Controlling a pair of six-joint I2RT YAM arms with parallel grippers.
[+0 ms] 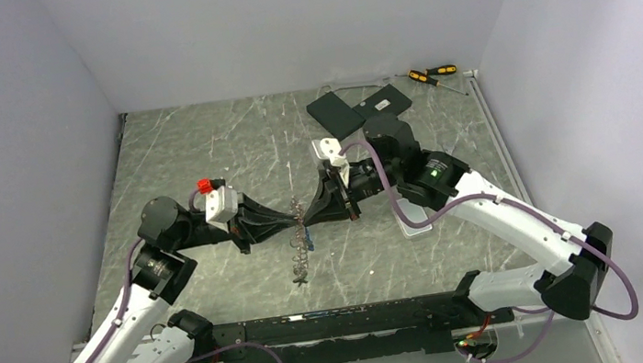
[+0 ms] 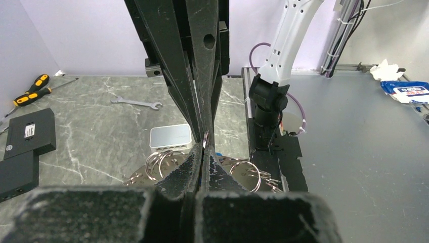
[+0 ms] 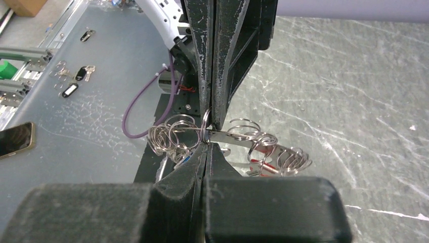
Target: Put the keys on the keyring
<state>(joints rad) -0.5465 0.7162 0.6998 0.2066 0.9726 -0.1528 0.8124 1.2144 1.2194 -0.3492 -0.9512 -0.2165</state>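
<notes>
The keyring (image 1: pixel 300 254) is a bunch of thin metal rings and small grey keys, hanging between both grippers above the middle of the table. My left gripper (image 1: pixel 293 223) and right gripper (image 1: pixel 311 212) meet tip to tip over it. In the left wrist view the left gripper (image 2: pixel 205 149) is shut, with one thin ring (image 2: pixel 206 140) nipped at its tips. In the right wrist view the right gripper (image 3: pixel 207 144) is shut on the same ring (image 3: pixel 204 126). A key with a red head (image 3: pixel 264 151) hangs among the rings, and a blue one (image 3: pixel 185 158) shows below.
Two yellow-and-black screwdrivers (image 1: pixel 431 73) lie at the back right, and black boxes (image 1: pixel 360 110) sit behind the right arm. A pale slab (image 2: pixel 170 137) lies under the right arm, with a wrench (image 2: pixel 136 103) beyond it. Walls close three sides.
</notes>
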